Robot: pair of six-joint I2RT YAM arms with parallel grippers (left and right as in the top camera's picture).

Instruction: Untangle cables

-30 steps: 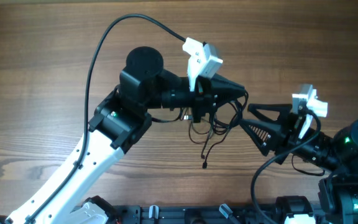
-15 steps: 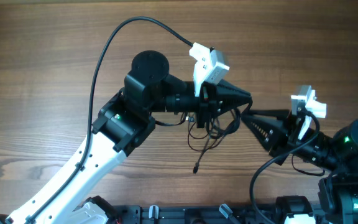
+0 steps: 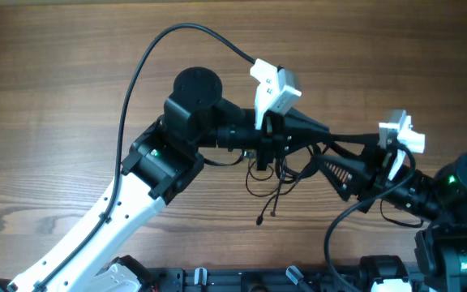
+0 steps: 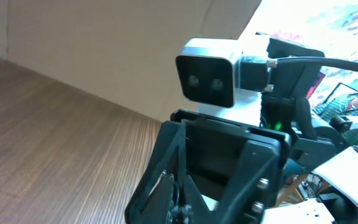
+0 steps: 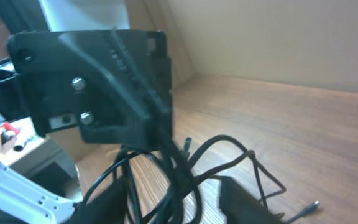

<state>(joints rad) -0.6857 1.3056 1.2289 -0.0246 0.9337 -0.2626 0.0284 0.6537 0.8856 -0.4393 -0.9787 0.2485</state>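
Note:
The cables (image 3: 280, 169) are thin dark wires in a tangled bundle that hangs in loops under my left gripper (image 3: 323, 130). One small plug end (image 3: 259, 220) dangles low over the wood. My left gripper is shut on the top of the bundle; its closed fingers (image 4: 180, 202) show in the left wrist view. My right gripper (image 3: 321, 152) is open and meets the left one tip to tip. In the right wrist view its two fingers (image 5: 176, 202) lie on either side of the cable loops (image 5: 166, 171), with another plug end (image 5: 307, 208) at the lower right.
The wooden table (image 3: 55, 97) lies under both arms. A thick black robot cable (image 3: 136, 61) arcs over the left arm. The right arm's white camera housing (image 4: 207, 81) shows in the left wrist view. The arm bases (image 3: 217, 280) line the front edge.
My left gripper has moved a little right and down with the bundle. The dangling plug end has swung left. The two grippers are now closer together.

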